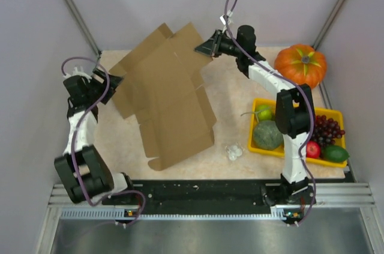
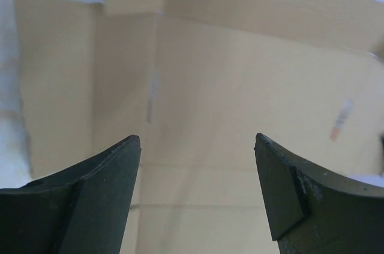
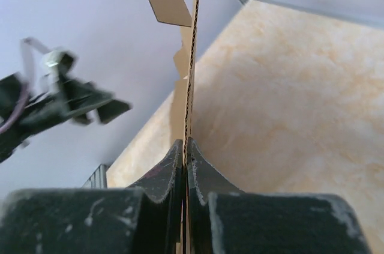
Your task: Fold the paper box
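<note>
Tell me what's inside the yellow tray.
In the yellow tray: a green melon, a lime-like fruit, purple grapes, a red fruit, an oval green fruit. The right arm hides its middle.

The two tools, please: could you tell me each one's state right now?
Left tool: open, holding nothing.
Right tool: shut on the edge of the paper box.

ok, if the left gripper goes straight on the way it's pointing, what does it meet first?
The paper box: its brown panel fills the wrist view straight ahead of the open left gripper. The gap is hard to judge, but it looks close.
</note>
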Controlling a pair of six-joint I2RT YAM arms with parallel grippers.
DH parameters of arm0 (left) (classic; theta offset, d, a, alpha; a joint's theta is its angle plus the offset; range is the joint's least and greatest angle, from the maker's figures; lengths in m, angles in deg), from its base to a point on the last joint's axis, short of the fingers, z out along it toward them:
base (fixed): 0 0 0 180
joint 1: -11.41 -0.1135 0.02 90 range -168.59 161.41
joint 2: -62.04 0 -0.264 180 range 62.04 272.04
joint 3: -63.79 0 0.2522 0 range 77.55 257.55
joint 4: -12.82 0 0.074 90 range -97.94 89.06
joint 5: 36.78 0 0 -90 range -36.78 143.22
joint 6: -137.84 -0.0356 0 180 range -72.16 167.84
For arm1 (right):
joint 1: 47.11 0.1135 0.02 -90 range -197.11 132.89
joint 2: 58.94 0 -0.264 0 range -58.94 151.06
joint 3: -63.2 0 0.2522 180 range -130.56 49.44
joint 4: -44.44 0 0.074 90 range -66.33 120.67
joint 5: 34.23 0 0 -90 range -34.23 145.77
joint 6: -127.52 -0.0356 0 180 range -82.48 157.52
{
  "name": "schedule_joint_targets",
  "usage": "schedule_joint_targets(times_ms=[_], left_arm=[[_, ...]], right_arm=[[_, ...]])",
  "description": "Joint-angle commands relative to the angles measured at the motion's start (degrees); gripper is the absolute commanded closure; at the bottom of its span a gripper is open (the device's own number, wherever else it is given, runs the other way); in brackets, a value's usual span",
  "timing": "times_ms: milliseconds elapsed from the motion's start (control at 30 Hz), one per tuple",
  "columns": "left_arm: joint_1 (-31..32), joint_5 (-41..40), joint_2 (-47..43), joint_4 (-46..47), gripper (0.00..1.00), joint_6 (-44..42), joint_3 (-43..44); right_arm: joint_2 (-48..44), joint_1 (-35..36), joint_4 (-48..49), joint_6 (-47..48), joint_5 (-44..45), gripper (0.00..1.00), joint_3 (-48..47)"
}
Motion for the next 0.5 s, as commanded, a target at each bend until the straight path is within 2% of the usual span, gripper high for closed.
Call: schedule_joint_targets(times_ms=[0, 100, 133, 167, 200, 267, 300, 367, 467], left_arm=[[-3.4, 11.2, 13.0, 13.1, 0.19, -1.2, 6.1], [-4.5, 16.0, 21.2, 27.7, 0.2, 4.2, 6.1], [-5.0, 17.1, 22.9, 31.9, 0.24, 7.9, 5.8], [-5.0, 17.8, 24.1, 41.3, 0.25, 9.4, 4.4], [-5.1, 18.0, 25.9, 44.9, 0.26, 10.5, 3.9], [-5.0, 20.1, 28.4, 51.9, 0.36, 12.7, 4.9], [-5.0, 20.3, 28.6, 53.6, 0.39, 12.6, 5.0], [-5.0, 20.2, 29.4, 54.4, 0.36, 9.7, 5.8], [-4.8, 21.5, 31.0, 46.4, 0.3, 3.8, 9.5]], right_arm=[[-5.7, -1.9, 12.5, -0.4, -7.7, 1.0, 6.7], [-7.5, -3.1, 15.7, -2.2, -9.1, 1.0, 10.3], [-7.7, -3.5, 16.2, -2.6, -9.5, 1.0, 11.0], [-7.9, -3.7, 17.2, -3.4, -9.9, 1.0, 11.5], [-8.4, -4.0, 18.0, -3.8, -10.6, 1.0, 11.9], [-8.7, -4.7, 20.5, -5.2, -11.7, 1.0, 13.0], [-8.8, -5.1, 20.9, -5.5, -12.1, 1.0, 13.2], [-8.9, -6.0, 23.9, -7.4, -12.5, 1.0, 14.5], [-8.1, -6.9, 28.8, -11.0, -13.5, 1.0, 15.3]])
